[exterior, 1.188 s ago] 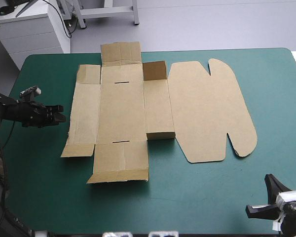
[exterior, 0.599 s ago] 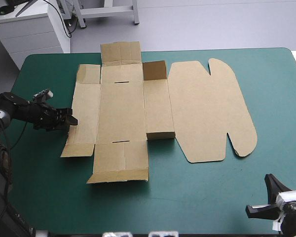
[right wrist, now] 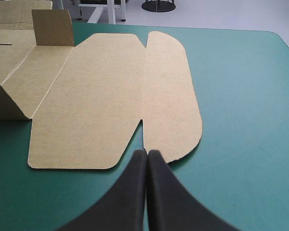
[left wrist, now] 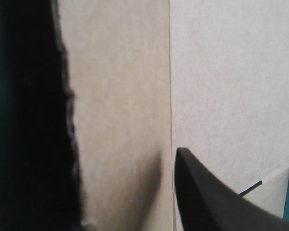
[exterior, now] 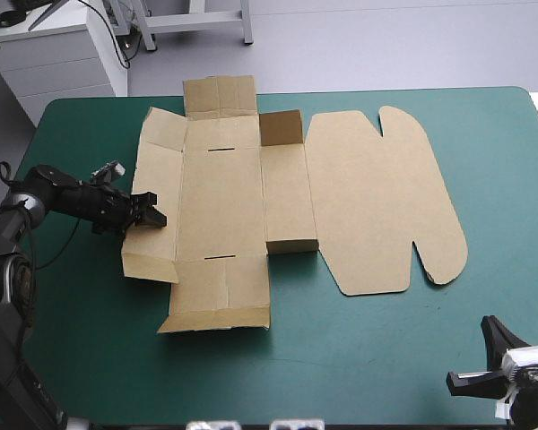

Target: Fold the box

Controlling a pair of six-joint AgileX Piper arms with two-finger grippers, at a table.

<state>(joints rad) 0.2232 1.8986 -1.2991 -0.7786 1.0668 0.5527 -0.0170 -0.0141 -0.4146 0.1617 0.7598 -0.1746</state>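
- The box (exterior: 220, 206), a cut sheet of brown board, lies mostly flat in the middle of the teal-green desk (exterior: 90, 349), with its round-ended lid panel (exterior: 386, 197) spread toward the desk's right side.
- Now the left end effector (exterior: 151, 218) is right at the outer edge of the box's left wall panel (exterior: 159, 179). The box lies straight ahead of it, toward the desk's right.
- That panel's crease (left wrist: 169, 96) runs from the near edge toward the far edge, square across the line of reach. The panel looks tipped up a little off the cover.
- The black fingers (left wrist: 216, 202) stand apart with board filling the gap, and nothing is clamped. Whether one of them sits under the panel, I cannot tell.
- The left arm (exterior: 72, 199) reaches in low from the desk's left edge, stretched almost level. The wrist seems rolled onto its side.
- The right end effector (right wrist: 147, 154) sits at the near right corner, short of the lid panel, pinched to a point and holding nothing.
- The left arm is clearly the nearer one, so raising this wall looks like its job: a push rightward over the crease.
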